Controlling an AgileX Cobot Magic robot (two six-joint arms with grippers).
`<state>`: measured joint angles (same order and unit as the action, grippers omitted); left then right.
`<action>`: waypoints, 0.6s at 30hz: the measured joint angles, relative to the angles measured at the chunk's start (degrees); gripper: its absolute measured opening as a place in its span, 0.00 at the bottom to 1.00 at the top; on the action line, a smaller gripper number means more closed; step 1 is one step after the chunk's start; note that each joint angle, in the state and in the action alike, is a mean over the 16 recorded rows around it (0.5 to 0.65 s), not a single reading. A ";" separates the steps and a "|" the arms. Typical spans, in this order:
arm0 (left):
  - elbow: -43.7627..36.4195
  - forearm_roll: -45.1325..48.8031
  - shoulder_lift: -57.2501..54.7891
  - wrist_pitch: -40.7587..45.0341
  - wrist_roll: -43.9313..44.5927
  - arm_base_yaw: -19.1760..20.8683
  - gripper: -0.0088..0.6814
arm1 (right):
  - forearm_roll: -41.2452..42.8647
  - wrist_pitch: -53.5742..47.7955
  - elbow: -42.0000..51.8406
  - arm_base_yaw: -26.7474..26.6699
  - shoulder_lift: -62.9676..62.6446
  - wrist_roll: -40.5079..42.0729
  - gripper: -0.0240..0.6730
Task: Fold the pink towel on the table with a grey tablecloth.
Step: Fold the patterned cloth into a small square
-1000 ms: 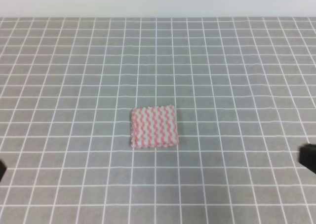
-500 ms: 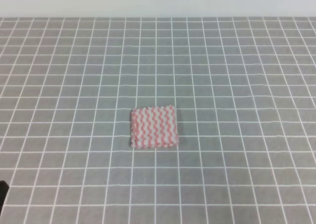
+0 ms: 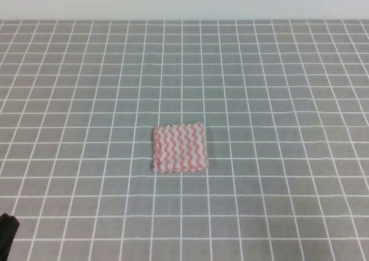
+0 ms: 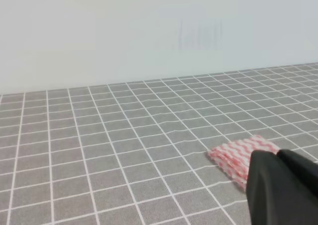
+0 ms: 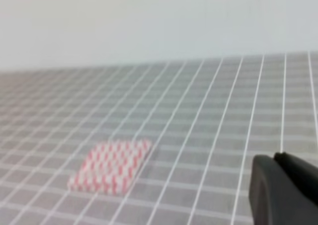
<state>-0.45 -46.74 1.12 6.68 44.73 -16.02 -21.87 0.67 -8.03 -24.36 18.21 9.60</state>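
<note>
The pink towel [image 3: 179, 148] lies folded into a small, thick rectangle near the middle of the table with a grey tablecloth [image 3: 277, 88]. It also shows in the left wrist view as the pink towel [image 4: 241, 155] and in the right wrist view as the pink towel [image 5: 112, 166]. My left gripper [image 3: 6, 231] is only a dark tip at the bottom left corner, far from the towel. Up close, the left gripper [image 4: 276, 156] has its black fingers pressed together with nothing between them. The right gripper [image 5: 273, 159] looks the same and is outside the high view.
White grid lines cover the grey cloth all around the towel. A pale wall [image 3: 184, 2] rises behind the table's far edge.
The right gripper, at the right edge a second ago, has left the high view. The left gripper's tip slid lower along the left edge. The towel has not moved.
</note>
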 joint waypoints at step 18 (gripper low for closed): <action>0.07 -0.02 0.04 1.15 0.06 0.00 0.01 | 2.82 -0.54 8.18 10.82 -11.91 0.07 0.01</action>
<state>-0.38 -46.76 1.15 7.84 44.79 -16.02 -19.05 0.12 0.15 -13.54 6.30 9.67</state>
